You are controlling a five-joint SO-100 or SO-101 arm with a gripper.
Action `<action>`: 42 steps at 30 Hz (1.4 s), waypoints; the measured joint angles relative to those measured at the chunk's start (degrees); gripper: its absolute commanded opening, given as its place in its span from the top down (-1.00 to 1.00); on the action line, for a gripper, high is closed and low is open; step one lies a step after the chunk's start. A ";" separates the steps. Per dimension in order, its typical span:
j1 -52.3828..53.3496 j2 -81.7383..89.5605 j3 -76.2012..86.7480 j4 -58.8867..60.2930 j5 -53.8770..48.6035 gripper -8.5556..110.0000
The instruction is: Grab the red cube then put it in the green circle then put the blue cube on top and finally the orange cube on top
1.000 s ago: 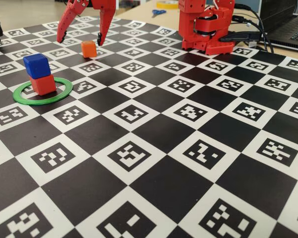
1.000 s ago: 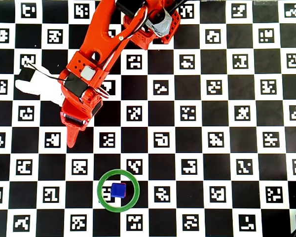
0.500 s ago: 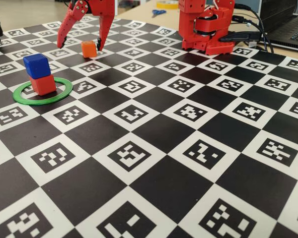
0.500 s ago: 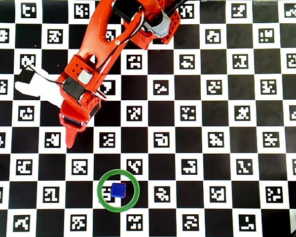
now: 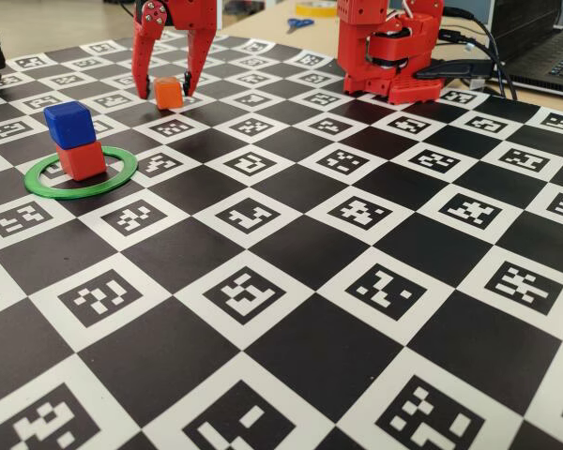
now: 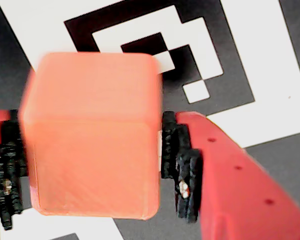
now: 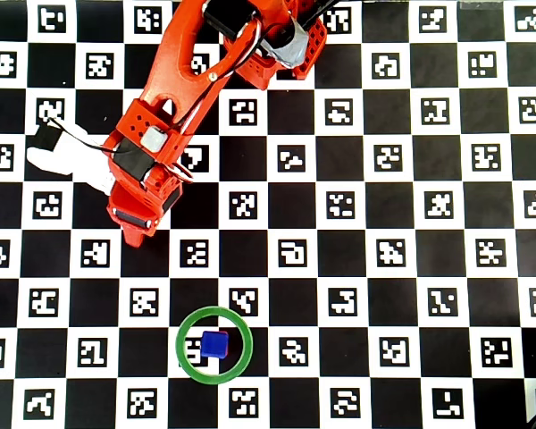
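Now — gripper (image 5: 163,92) astride orange cube (image 5: 168,92)

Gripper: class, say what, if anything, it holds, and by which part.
Nothing is held yet. The gripper straddles the orange cube with a finger beside each side face, the right finger just clear of the cube.

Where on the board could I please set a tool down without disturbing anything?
The whole checkerboard right of the bright-green plastic ring is bare in the overhead view. It is crowded around the red arm and small orange cube.
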 measured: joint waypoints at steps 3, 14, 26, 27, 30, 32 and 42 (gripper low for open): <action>0.00 0.00 0.00 0.00 -0.18 0.65; 0.00 0.00 0.00 0.00 -0.88 0.68; -1.49 0.26 -0.44 4.92 -0.18 0.68; -1.85 0.26 -0.70 5.71 -0.18 0.68; -3.16 0.26 -2.29 7.21 0.09 0.68; -4.22 0.26 -3.78 9.32 0.88 0.68; -10.63 0.26 -10.55 15.21 4.57 0.69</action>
